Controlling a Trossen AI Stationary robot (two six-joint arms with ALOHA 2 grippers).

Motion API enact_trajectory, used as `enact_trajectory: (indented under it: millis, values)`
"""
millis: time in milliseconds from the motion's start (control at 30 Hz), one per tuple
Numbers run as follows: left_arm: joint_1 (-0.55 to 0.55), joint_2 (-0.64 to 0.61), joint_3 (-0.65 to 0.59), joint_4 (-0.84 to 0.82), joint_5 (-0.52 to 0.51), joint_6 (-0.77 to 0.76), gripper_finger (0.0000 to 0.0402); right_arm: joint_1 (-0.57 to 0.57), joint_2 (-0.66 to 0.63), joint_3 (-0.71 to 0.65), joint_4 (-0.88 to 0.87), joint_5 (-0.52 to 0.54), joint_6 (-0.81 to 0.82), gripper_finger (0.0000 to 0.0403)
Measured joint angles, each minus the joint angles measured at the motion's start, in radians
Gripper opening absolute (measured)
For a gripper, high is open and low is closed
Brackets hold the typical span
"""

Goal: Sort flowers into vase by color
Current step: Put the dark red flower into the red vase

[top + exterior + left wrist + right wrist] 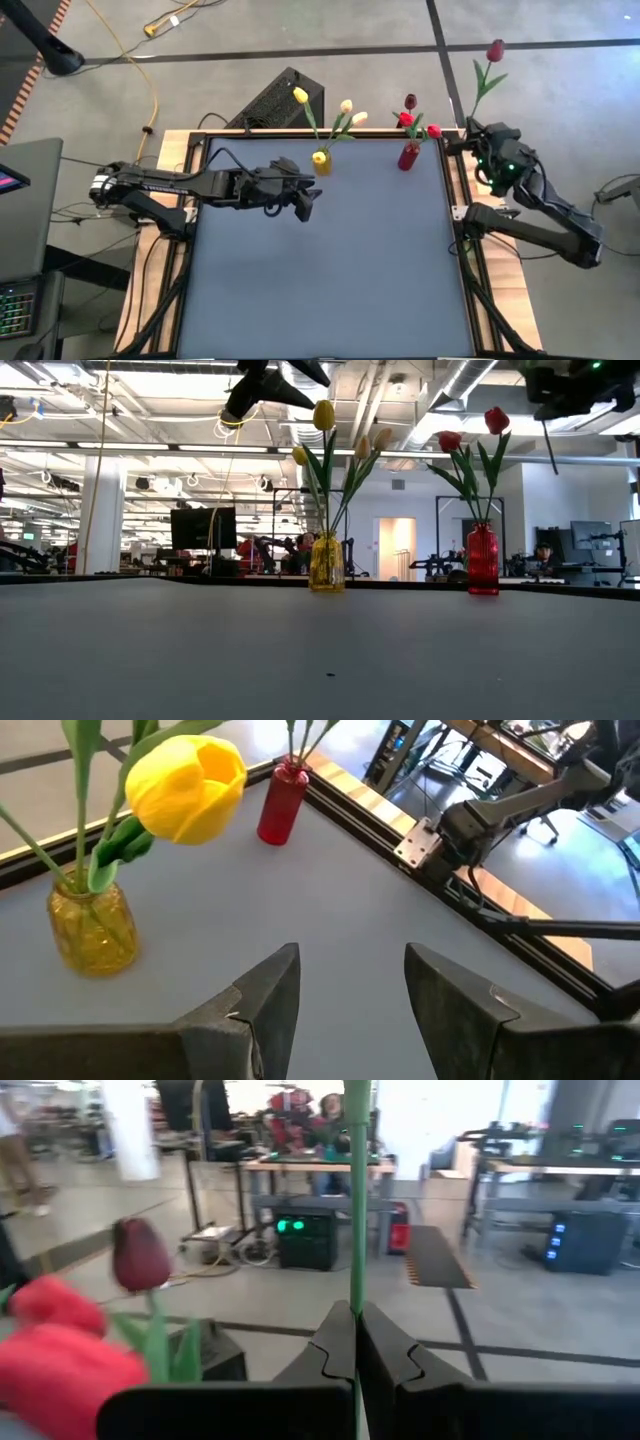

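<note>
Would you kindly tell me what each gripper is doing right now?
Left gripper: open, empty, near the yellow glass vase.
Right gripper: shut on the thin green stem of a red tulip.

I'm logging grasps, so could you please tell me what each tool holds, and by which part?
The right tool pinches a red tulip by its green stem. The left tool is open, holding nothing.

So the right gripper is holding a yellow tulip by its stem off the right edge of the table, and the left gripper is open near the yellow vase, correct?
Not quite: the tulip in the right gripper is red, not yellow, as the high view shows. The rest holds: it is pinched by the stem off the table's right edge, and the left gripper is open near the yellow vase.
</note>
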Motion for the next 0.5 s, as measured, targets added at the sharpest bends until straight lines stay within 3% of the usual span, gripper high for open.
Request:
enact_trajectory:
  millis: [300, 500]
  values:
    - [-0.008, 0.0, 0.0, 0.0, 0.001, 0.033, 0.0169, -0.153, 0.133, 0.0, 0.242, -0.08, -0.001, 0.0025]
    - [-0.014, 0.0, 0.001, -0.001, 0.027, 0.039, 0.0169, -0.26, 0.168, 0.0, 0.287, -0.173, 0.097, 0.0025]
